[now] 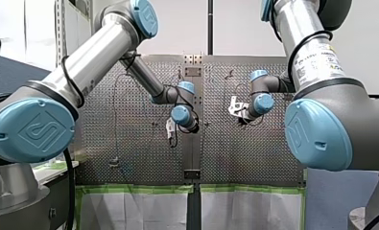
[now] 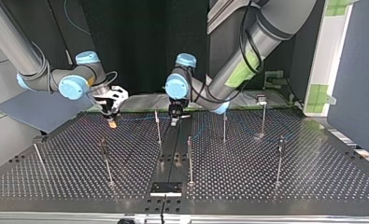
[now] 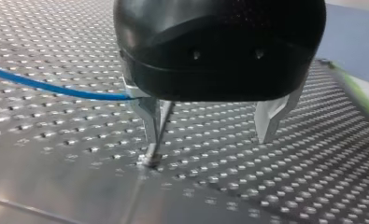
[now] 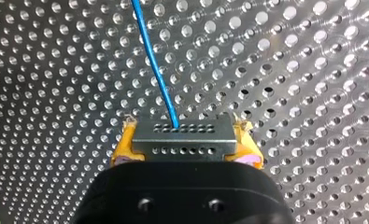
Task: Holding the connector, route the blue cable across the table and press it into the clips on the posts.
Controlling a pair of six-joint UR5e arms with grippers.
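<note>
Right wrist view: my right gripper point(image 4: 184, 150) has its yellow pads point(image 4: 123, 145) clamped on the two ends of the one grey connector point(image 4: 182, 133). The gripper hangs above the perforated table point(image 4: 289, 70), and the single blue cable point(image 4: 156, 70) leaves the connector's middle and runs straight ahead over the holes. In the left wrist view my left gripper point(image 3: 209, 135) points down at the table with its two metal fingers point(image 3: 147, 112) wide apart and nothing gripped between them. One thin post point(image 3: 165, 115) stands just inside one finger. The blue cable point(image 3: 56, 87) comes in low over the table to that finger's outer side, and I cannot tell whether it touches. In the top view, seven upright posts point(image 2: 189, 158) are spread over the table point(image 2: 313, 177), four nearer the camera and three further back. Behind them both grippers point downward near the table's far edge, with a faint stretch of the blue cable point(image 2: 140, 118) between them. There are two arms. My right arm point(image 2: 37, 70) slants in from the view's upper left and bends at the wrist, with my right gripper point(image 2: 112, 122) low over the table. My left arm point(image 2: 247, 51) comes in from the upper right and reaches toward the middle, with my left gripper point(image 2: 174, 120) just beside a back post. In the front view the two grippers hang well apart, my left point(image 1: 170, 132) lower than my right point(image 1: 233, 106).
</note>
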